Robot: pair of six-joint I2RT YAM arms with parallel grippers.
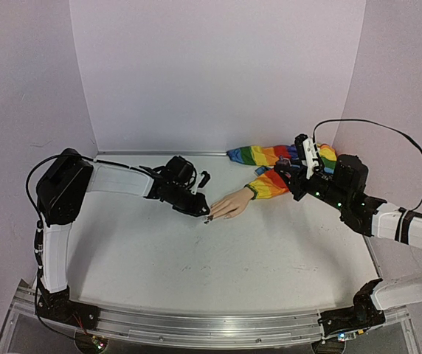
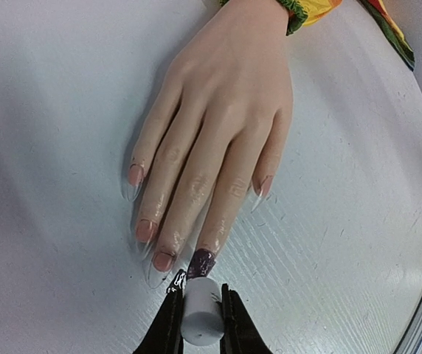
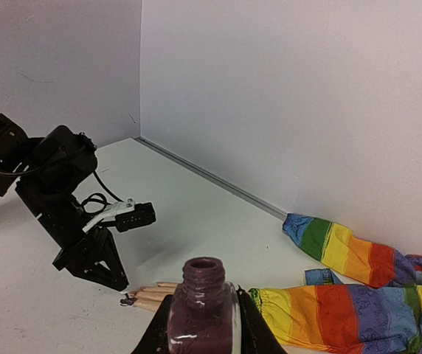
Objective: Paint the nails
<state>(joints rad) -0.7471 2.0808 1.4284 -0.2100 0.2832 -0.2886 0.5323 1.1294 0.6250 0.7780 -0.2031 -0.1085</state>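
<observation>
The pale mannequin hand (image 2: pixel 226 110) lies palm down on the white table, its rainbow sleeve (image 1: pixel 270 184) running off to the right. One of the nails (image 2: pixel 201 262) is coated dark purple; the other nails (image 2: pixel 145 230) are bare and clear-tipped. My left gripper (image 2: pixel 199 289) is shut on a white cylindrical brush cap (image 2: pixel 201 317), its tip right at the purple nail. In the top view the left gripper (image 1: pixel 202 212) meets the fingertips. My right gripper (image 3: pixel 202 313) is shut on the open purple polish bottle (image 3: pixel 202 295), held above the sleeve.
A second rainbow sleeve (image 1: pixel 263 155) lies near the back wall. Walls close in the table behind and on both sides. An aluminium rail (image 1: pixel 211 328) runs along the near edge. The left arm's wrist camera and cable (image 3: pixel 122 214) hang above the fingertips.
</observation>
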